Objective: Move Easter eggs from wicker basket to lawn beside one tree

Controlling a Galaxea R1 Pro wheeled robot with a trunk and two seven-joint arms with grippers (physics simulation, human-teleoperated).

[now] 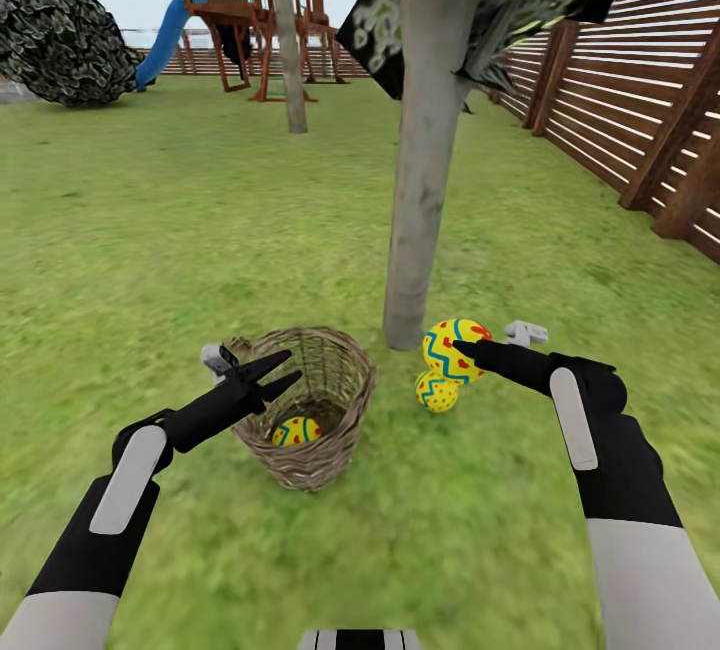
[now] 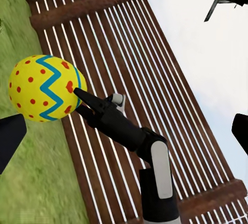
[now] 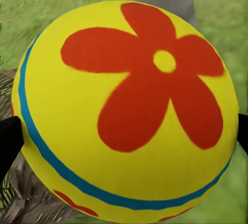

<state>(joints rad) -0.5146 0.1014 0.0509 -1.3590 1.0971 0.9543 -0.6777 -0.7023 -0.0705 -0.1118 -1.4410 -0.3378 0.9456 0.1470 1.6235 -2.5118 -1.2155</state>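
On the lawn [image 1: 150,230] of the fenced garden, the left gripper [image 1: 277,371] hangs over the 9 o'clock rim of the wicker basket [image 1: 335,400], fingers parted and holding nothing. One Easter egg [image 1: 297,430] lies at the bottom of the basket, toward its 6 o'clock side.

At centre rises the pale trunk of the tree [image 1: 425,150], its base just beyond the basket's 2 o'clock edge. A second egg [image 1: 437,391] rests on the grass at about 5 o'clock from the trunk's foot, close beside it.

To the right, the right gripper [image 1: 462,348] is clamped on the third egg [image 1: 453,347], held just above the grounded one; the right wrist view looks straight onto its red flower [image 3: 144,74], dark fingertips flanking it on either side, the trunk and basket behind. The left wrist view catches the same egg [image 2: 45,87] against the slatted fence [image 2: 134,69].

The step in hand appears to be setting this egg down by the tree. To do it well, the arm would best shift slightly toward 3 o'clock so the egg clears the one below, sink until it meets the grass, then open slowly. A release from height risks it rolling away or knocking its neighbour. The basket's last egg remains for the free left arm.
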